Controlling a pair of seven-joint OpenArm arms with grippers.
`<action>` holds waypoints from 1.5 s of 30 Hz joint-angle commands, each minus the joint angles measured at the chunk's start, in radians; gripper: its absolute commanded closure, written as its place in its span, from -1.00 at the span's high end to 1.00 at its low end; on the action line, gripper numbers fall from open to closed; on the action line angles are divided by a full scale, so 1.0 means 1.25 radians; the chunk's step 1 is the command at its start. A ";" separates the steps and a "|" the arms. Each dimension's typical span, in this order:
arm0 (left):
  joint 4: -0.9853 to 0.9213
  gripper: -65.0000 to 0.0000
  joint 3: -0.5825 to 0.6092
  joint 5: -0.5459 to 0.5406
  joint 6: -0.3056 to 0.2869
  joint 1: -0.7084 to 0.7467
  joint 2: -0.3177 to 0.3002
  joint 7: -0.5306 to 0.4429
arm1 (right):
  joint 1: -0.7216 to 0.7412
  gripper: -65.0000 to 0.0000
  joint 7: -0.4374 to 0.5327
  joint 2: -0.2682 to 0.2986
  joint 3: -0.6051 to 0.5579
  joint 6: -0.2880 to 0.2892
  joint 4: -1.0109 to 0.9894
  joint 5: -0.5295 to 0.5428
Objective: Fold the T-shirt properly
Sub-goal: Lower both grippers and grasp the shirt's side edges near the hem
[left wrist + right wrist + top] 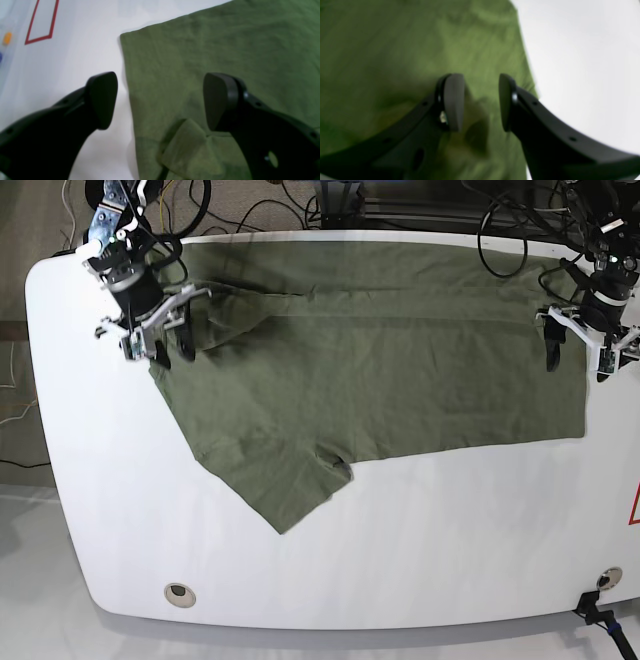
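A sleeve of the T-shirt (275, 485) points toward the near edge of the white tabletop (420, 540). Left gripper (160, 100) gapes wide over the hem edge; right gripper (481, 102) hangs narrowly parted, empty.

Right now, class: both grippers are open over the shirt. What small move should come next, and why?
Probably lower both to pinch cloth. The left gripper straddles the T-shirt edge, the right gripper hangs over fabric near its edge; neither holds anything, and the shirt lies half-folded on the table.
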 commanded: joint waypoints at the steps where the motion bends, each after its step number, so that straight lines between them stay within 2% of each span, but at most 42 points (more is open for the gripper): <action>1: -0.001 0.55 0.001 -0.007 0.004 -0.015 -0.011 -0.020 | 0.046 -0.22 0.021 0.004 -0.020 -0.002 0.002 -0.023; 6: -0.025 0.55 -0.001 -0.007 0.004 -0.078 -0.011 -0.020 | 0.155 0.30 0.021 0.004 -0.046 -0.003 -0.084 -0.066; 8: -0.040 0.55 -0.001 -0.007 0.004 -0.107 -0.011 -0.018 | 0.201 0.37 0.021 0.007 -0.046 -0.003 -0.141 -0.069; 16: -0.146 0.55 -0.001 -0.004 0.004 -0.222 -0.015 -0.018 | 0.389 0.38 0.023 0.033 -0.046 -0.002 -0.399 -0.081; 21: -0.252 0.55 -0.001 -0.001 0.004 -0.295 -0.022 -0.018 | 0.465 0.38 0.023 0.044 -0.046 -0.002 -0.495 -0.085; 26: -0.376 0.55 -0.001 0.001 0.004 -0.360 -0.048 -0.018 | 0.502 0.38 0.065 0.054 -0.047 -0.002 -0.575 -0.086; 27: -0.400 0.55 0.001 0.014 0.005 -0.371 -0.063 -0.018 | 0.511 0.38 0.070 0.063 -0.047 -0.002 -0.598 -0.086; 31: -0.509 0.55 0.001 0.043 0.005 -0.424 -0.070 -0.026 | 0.532 0.38 0.114 0.090 -0.047 -0.002 -0.674 -0.086; 36: -0.677 0.55 0.002 0.044 0.005 -0.486 -0.100 -0.094 | 0.555 0.38 0.124 0.112 -0.047 -0.002 -0.744 -0.081; 39: -0.729 0.55 0.025 0.042 0.005 -0.499 -0.118 -0.114 | 0.565 0.38 0.134 0.112 -0.047 -0.002 -0.772 -0.081; 45: -0.740 0.55 0.033 0.041 0.005 -0.511 -0.118 -0.120 | 0.556 0.38 0.135 0.085 -0.076 -0.001 -0.772 -0.080</action>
